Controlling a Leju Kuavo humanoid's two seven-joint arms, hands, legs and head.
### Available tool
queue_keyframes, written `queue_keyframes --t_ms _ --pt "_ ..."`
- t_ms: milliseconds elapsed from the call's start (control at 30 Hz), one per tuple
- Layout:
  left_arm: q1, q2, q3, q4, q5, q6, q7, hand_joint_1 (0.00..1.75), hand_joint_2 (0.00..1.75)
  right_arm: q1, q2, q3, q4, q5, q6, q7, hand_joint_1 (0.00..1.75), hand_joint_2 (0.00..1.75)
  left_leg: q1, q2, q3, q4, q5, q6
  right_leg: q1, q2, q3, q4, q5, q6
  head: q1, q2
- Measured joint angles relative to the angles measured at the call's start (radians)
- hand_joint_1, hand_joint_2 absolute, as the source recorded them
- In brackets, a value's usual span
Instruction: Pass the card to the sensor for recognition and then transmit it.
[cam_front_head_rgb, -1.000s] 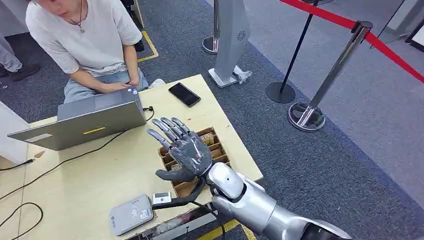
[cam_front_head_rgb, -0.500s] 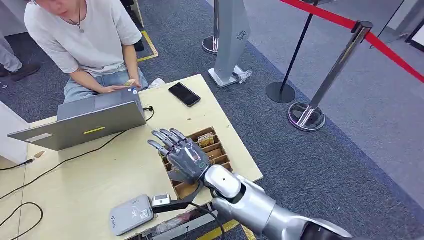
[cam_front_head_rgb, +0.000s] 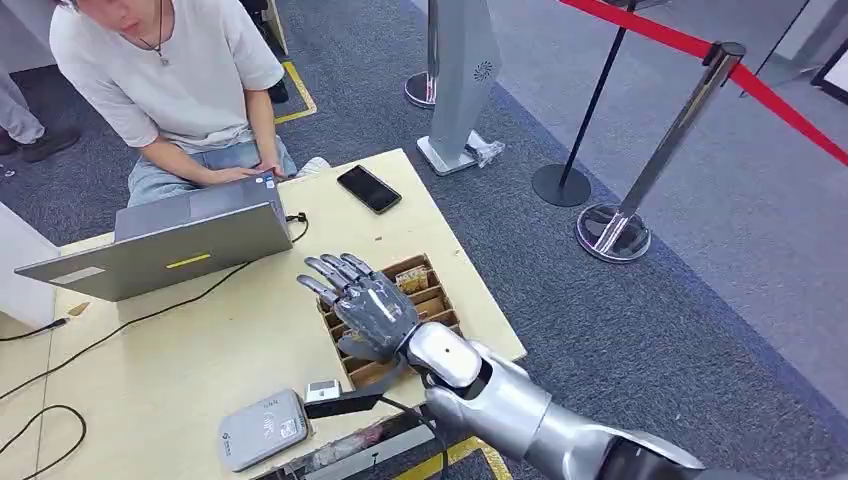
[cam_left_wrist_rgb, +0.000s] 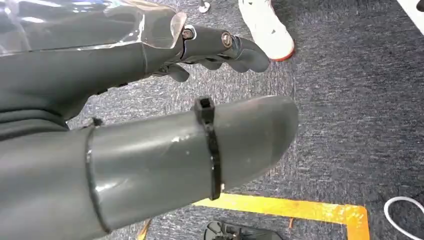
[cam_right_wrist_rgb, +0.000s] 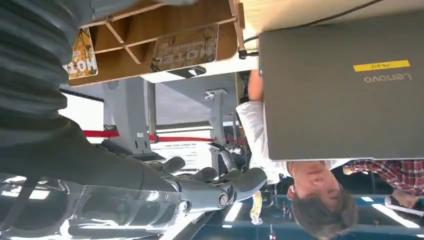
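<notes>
Cards (cam_front_head_rgb: 411, 281): we are logging them standing in a slot of the wooden compartment tray (cam_front_head_rgb: 447, 318), near the table's (cam_front_head_rgb: 180, 370) right edge; none is yet in our grasp.

Head view: our right hand (cam_front_head_rgb: 368, 308) is hovering over the tray, fingers spread and holding nothing. Against a second ago it is sitting lower and nearer the compartments, its fingers tipped further down toward them. We are reading this as the descent toward a pick, the task's first step. The grey card reader (cam_front_head_rgb: 262, 430) is waiting at the near table edge, well apart from the tray. Also listed: an open laptop (cam_front_head_rgb: 165, 246), a black phone (cam_front_head_rgb: 368, 188), a seated person (cam_front_head_rgb: 170, 70) behind the laptop, and a stanchion (cam_front_head_rgb: 640, 170) with red belt.

Left wrist view: our left hand (cam_left_wrist_rgb: 150, 135) is hanging over grey carpet, fingers apart and empty, beside yellow floor tape (cam_left_wrist_rgb: 295, 210).

Right wrist view: our right hand is showing its thumb and open fingers (cam_right_wrist_rgb: 235, 182) with nothing between them. Printed cards (cam_right_wrist_rgb: 186, 47) are standing in the tray, close by. The laptop lid (cam_right_wrist_rgb: 345, 85) is lying beyond.
</notes>
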Motion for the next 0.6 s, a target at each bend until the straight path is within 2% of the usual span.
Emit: queue_keyframes --t_ms 33,67,200,267,333,600 --pt "0.000 0.000 0.000 0.000 0.000 0.000 -0.001 0.00 0.00 0.000 0.000 0.000 0.000 -0.001 0.000 0.001 0.86 1.75 0.000 0.000 0.000 0.000 0.000 0.000 0.000 0.000 0.000 0.000 0.000 0.000 0.000 0.000" --pt "0.000 0.000 0.000 0.000 0.000 0.000 -0.002 0.00 0.00 0.000 -0.001 0.000 0.000 -0.001 0.000 0.002 0.86 1.75 0.000 0.000 0.000 0.000 0.000 0.000 0.000 0.000 0.000 0.000 0.000 0.000 0.000 0.000" --pt "0.000 0.000 0.000 0.000 -0.002 0.000 -0.003 0.00 0.00 0.000 -0.006 -0.003 -0.003 -0.002 0.000 0.004 0.70 1.75 0.000 0.000 0.000 0.000 0.000 0.000 0.000 0.000 0.000 0.000 0.000 0.000 0.000 0.000" --pt "0.000 0.000 0.000 0.000 -0.004 0.000 -0.003 0.00 0.00 0.000 -0.008 -0.004 -0.003 -0.006 0.000 0.005 0.70 1.75 0.000 0.000 0.000 0.000 0.000 0.000 0.000 0.000 0.000 0.000 0.000 0.000 0.000 0.000" --pt "0.000 0.000 0.000 0.000 -0.005 0.000 -0.003 0.00 0.00 0.000 -0.010 -0.004 -0.003 -0.013 0.000 0.007 0.59 1.75 0.000 0.000 0.000 0.000 0.000 0.000 0.000 0.000 0.000 0.000 0.000 0.000 0.000 0.000" --pt "-0.001 0.000 0.000 0.000 -0.010 -0.001 -0.003 0.00 0.00 0.000 -0.018 -0.007 0.003 -0.015 0.000 0.010 0.63 1.75 0.000 0.000 0.000 0.000 0.000 0.000 0.000 0.000 0.000 0.000 0.000 0.000 0.000 0.000"
